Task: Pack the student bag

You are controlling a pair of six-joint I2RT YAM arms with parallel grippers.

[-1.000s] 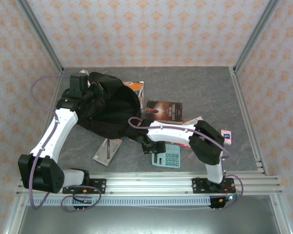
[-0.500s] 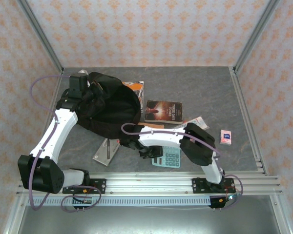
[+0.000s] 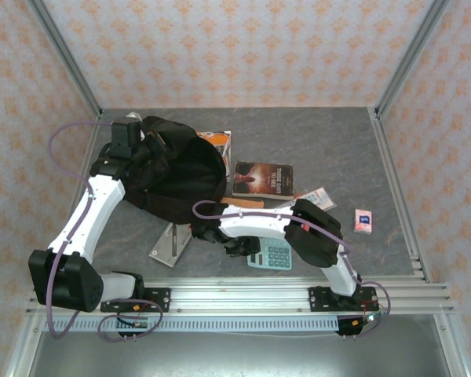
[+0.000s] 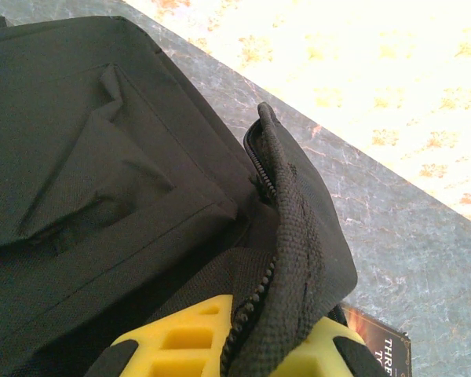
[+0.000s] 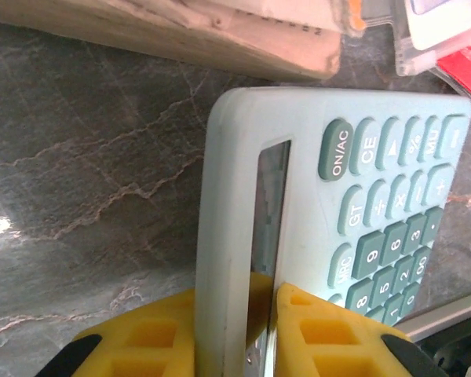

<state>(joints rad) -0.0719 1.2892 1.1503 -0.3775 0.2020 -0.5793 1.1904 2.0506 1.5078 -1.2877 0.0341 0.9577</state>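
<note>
On grey marbled table (image 5: 86, 157), smooth mint rectangular calculator (image 5: 298, 173) pinched at its edge by right gripper (image 5: 243, 318), arm folded low, left gripper (image 4: 255, 345) pinching woven black student bag (image 4: 102, 157) at zipper rim.

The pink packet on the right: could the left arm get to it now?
Probably not. The left gripper is shut on the student bag, far left, and the right arm, gripping the calculator, lies across the way to the pink packet.

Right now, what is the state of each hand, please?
Left hand: closed on the student bag's zipper edge.
Right hand: closed on the calculator's edge.
</note>
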